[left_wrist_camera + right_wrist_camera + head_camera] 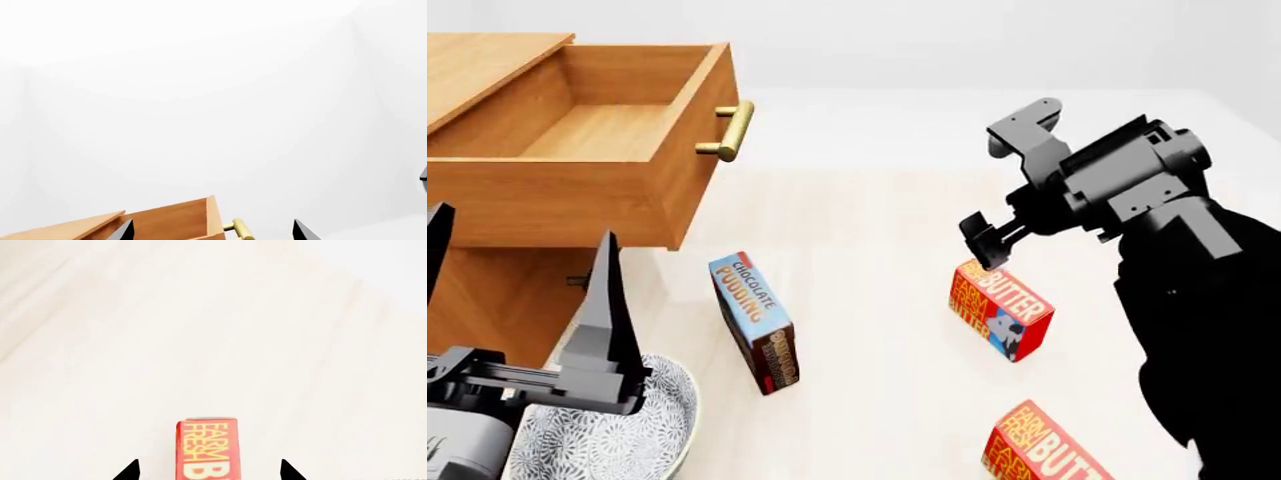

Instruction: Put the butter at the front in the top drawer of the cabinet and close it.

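Right claw hangs wide open over the butter, nothing gripped. Left claw gapes too. Risk: an off-centre close tips the carton, far from the open top drawer.

Your nearer butter is cut off by the head view's lower edge. The bowl sits partly behind your left gripper.
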